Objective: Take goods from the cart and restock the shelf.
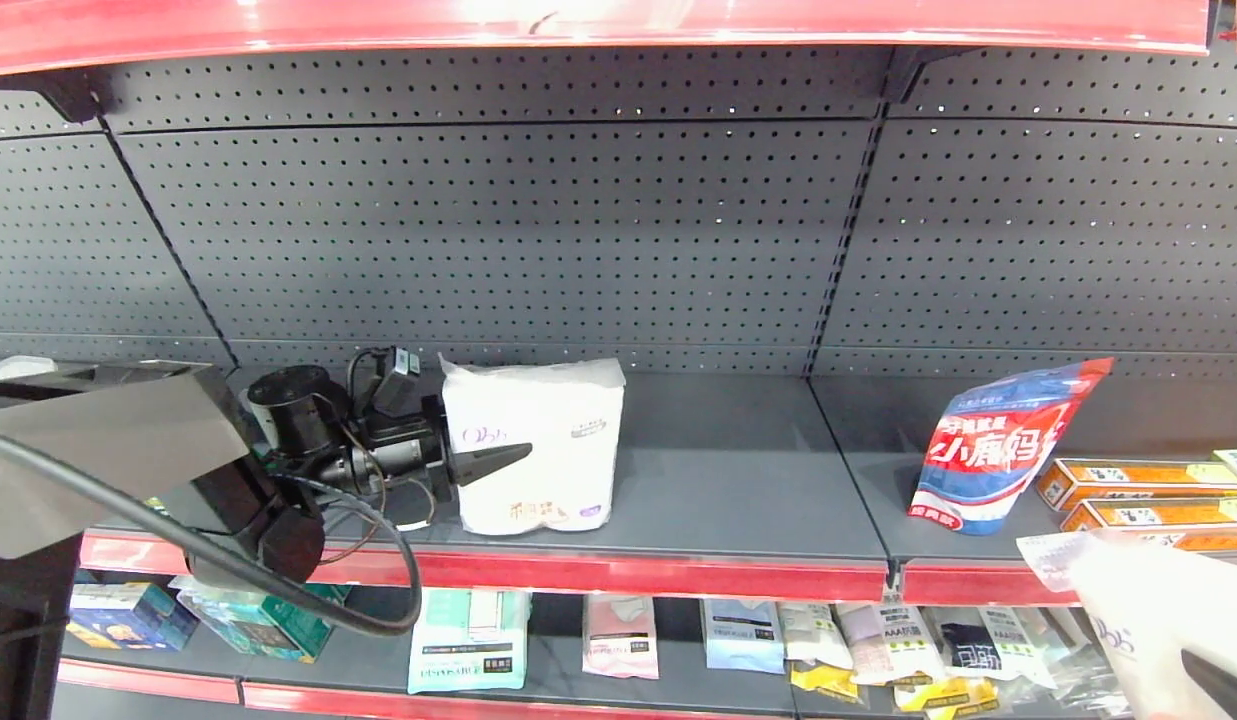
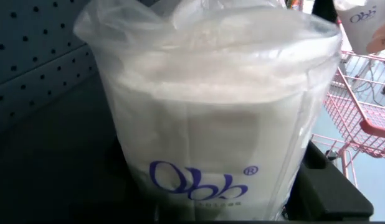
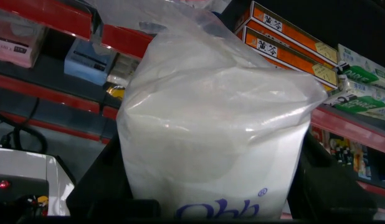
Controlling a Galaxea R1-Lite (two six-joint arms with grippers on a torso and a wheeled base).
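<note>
The left gripper [image 1: 518, 440] clamps a tissue pack [image 1: 553, 415] standing near the shelf's [image 1: 738, 480] front edge; the right gripper [image 3: 214, 193] grips a second pack [image 1: 1148, 600] off its right end.

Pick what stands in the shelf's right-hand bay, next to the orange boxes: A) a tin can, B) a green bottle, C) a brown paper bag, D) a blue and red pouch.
D: the blue and red pouch stands on the grey shelf in the right-hand bay, just beside the orange boxes.
</note>
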